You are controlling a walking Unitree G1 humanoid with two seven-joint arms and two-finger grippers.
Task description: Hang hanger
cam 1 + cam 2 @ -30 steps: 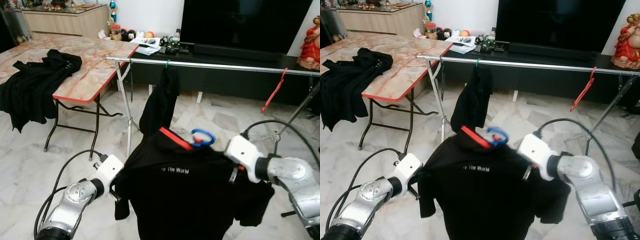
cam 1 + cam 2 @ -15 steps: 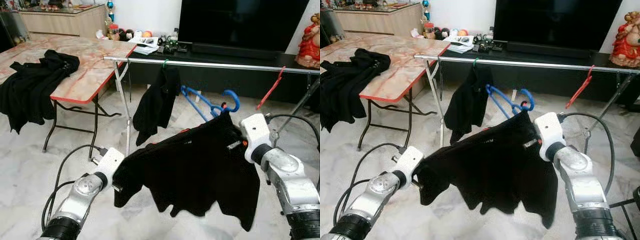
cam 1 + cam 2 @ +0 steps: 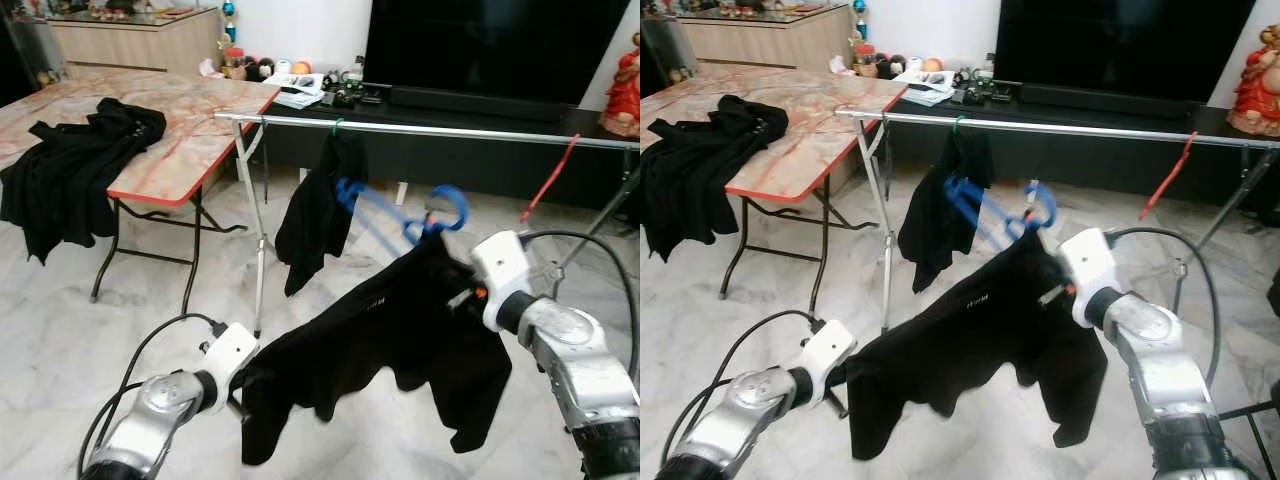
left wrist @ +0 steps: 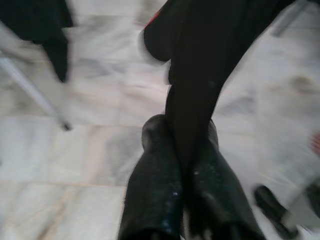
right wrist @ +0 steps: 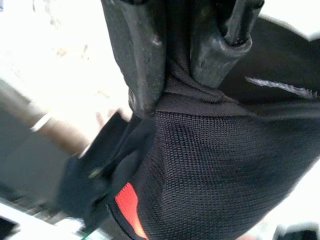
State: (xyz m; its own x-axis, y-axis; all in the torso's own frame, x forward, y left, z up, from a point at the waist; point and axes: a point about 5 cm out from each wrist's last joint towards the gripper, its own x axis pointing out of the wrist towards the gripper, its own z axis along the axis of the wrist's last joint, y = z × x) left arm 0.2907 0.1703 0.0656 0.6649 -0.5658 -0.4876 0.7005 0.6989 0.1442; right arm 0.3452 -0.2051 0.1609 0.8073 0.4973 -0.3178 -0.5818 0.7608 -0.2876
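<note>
A black T-shirt [image 3: 385, 325] on a blue hanger [image 3: 446, 208] stretches between my two grippers, below and in front of the silver clothes rail [image 3: 450, 131]. My right gripper [image 3: 463, 292] is shut on the shirt's shoulder just under the hanger hook, and its fingers [image 5: 140, 55] pinch the black cloth. My left gripper [image 3: 240, 386] is low at the left, shut on the shirt's other end. Its fingers [image 4: 155, 185] clamp a fold of cloth. The hanger is blurred and its hook is below the rail.
A black garment [image 3: 318, 215] on a green hanger and a red hanger [image 3: 548, 180] hang from the rail. A folding table [image 3: 190, 150] with black clothes [image 3: 70, 170] stands at the left. A dark TV console [image 3: 480, 100] lies behind the rail. Marble floor lies underfoot.
My right gripper has lifted the hanger end of the shirt towards the rail. My left gripper has stayed at about the same height, so the shirt now slopes steeply down to the left.
</note>
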